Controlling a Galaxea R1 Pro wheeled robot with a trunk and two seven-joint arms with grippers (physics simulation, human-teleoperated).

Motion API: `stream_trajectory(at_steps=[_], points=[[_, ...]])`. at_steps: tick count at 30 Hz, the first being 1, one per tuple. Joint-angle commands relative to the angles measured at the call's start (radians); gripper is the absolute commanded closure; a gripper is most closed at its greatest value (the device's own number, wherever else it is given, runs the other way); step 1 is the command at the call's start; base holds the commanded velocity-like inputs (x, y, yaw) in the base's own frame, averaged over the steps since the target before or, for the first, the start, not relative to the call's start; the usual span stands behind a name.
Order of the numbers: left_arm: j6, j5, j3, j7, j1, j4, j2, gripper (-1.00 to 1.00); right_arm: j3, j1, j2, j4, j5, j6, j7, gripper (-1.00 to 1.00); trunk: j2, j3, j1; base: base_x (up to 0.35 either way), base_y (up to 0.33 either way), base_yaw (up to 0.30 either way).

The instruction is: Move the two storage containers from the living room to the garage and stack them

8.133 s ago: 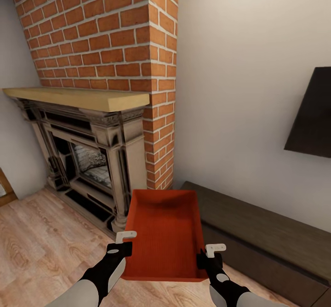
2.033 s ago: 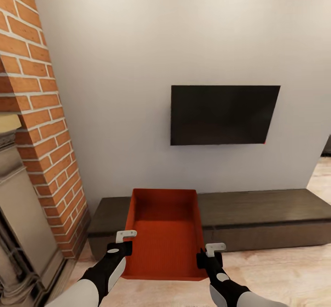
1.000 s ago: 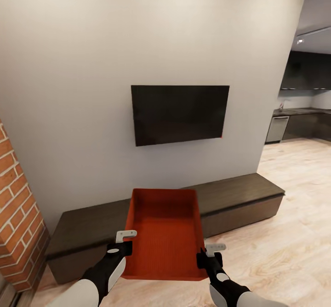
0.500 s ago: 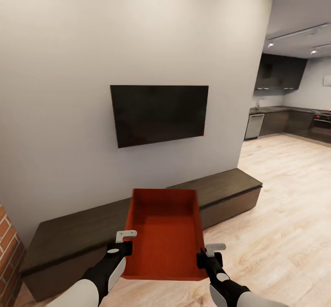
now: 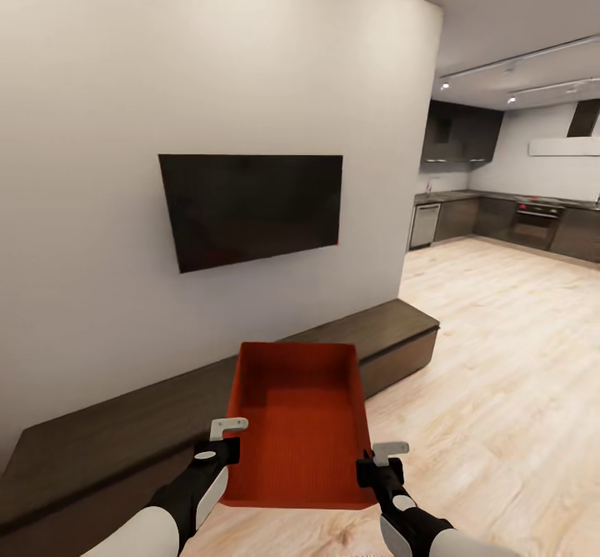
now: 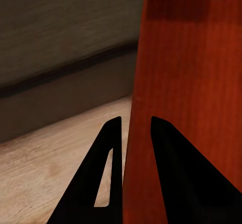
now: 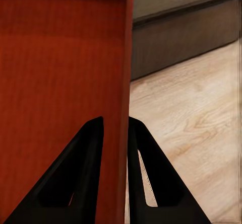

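Carrying 1 storage container (image 5: 300,424) through the living room, the robot holds it up in front of its body with both arms. The red tray's long side points straight ahead, away from the robot. The left gripper (image 5: 223,434) pinches the tray's left wall, with 1 finger inside and 1 outside. The right gripper (image 5: 382,455) pinches the right wall the same way, so each jaw is nearly closed on a thin wall. Both arms are just as near the tray, 1 on each side.

The tray hangs over the floor in front of the long dark bench (image 5: 167,424). Above the bench is the black wall screen (image 5: 250,207). To the right of the bench, the wood floor (image 5: 500,357) runs on toward a kitchen (image 5: 517,215). I think the robot has to drive that way, since no garage is showing.
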Motion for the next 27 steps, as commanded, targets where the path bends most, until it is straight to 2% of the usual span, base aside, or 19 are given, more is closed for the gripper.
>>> stream_trajectory(at_steps=[1,27], points=[[0.008,-0.012,0.006,0.014,-0.001,-0.005,0.001,1.0,-0.012,-0.001,0.0,0.004,-0.031,-0.008,-0.013,1.0,-0.001,-0.001,0.0,0.0,0.0,-0.244],[0.008,-0.012,0.005,0.014,-0.001,-0.007,0.001,1.0,-0.012,-0.001,-0.001,0.004,-0.031,-0.008,-0.013,1.0,-0.001,-0.001,0.0,0.0,0.0,-0.244]])
